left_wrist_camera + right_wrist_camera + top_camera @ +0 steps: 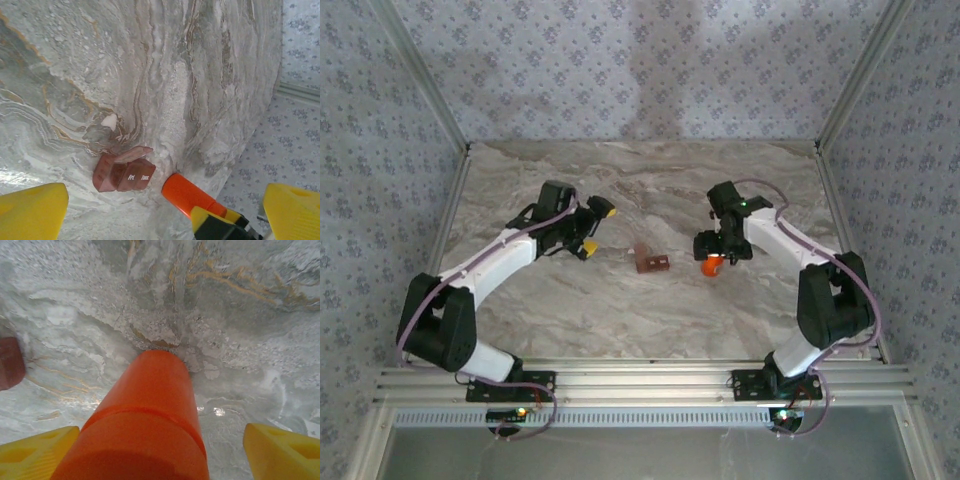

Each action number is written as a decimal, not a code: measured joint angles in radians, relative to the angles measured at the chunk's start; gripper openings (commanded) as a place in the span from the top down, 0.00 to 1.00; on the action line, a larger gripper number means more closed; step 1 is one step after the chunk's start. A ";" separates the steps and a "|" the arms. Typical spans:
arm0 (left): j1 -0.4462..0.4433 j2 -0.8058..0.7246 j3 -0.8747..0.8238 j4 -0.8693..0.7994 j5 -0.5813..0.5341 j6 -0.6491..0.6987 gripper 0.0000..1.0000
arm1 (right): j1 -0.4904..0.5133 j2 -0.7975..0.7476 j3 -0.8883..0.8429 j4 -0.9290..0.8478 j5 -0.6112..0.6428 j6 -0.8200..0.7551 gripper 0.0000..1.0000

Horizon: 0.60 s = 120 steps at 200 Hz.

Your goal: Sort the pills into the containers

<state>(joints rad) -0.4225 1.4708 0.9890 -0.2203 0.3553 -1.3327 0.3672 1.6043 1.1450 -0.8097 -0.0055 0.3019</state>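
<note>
The containers [650, 262], a short reddish-brown strip of cells with one lid up, lie mid-table and also show in the left wrist view [124, 172]. An orange bottle [712, 267] stands between the fingers of my right gripper [712, 258]. In the right wrist view the bottle [150, 410] sits against the left yellow finger, with a clear gap to the right finger [280, 450]; the right gripper [160, 440] is open around it. My left gripper [597, 228] is wide open and empty, left of the containers. A small white bit [109, 121] lies beyond the strip; I cannot tell whether it is a pill.
The marble table [620, 320] is walled by patterned panels on three sides, with aluminium posts at the back corners [468, 148]. The left wrist view shows the bottle [187, 194] just right of the containers, and the table's edge [250, 150] close behind it.
</note>
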 measured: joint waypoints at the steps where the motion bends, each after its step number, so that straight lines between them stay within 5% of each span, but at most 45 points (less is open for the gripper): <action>1: 0.000 0.002 0.001 0.001 0.001 0.001 0.00 | 0.000 0.000 -0.001 0.001 0.000 0.000 0.19; 39: -0.003 0.018 0.005 0.001 0.019 0.029 0.00 | 0.006 0.031 -0.016 0.025 -0.011 -0.005 0.33; 87: -0.003 0.019 0.034 -0.016 0.023 0.134 0.00 | 0.008 0.027 -0.015 0.034 -0.017 -0.004 0.70; 120: -0.017 0.000 0.080 -0.023 -0.035 0.398 0.01 | 0.008 -0.016 -0.005 0.007 -0.047 -0.004 0.73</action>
<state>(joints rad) -0.4397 1.4704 1.0695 -0.2432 0.3199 -0.9344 0.3756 1.5887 1.1400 -0.8028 -0.0525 0.2977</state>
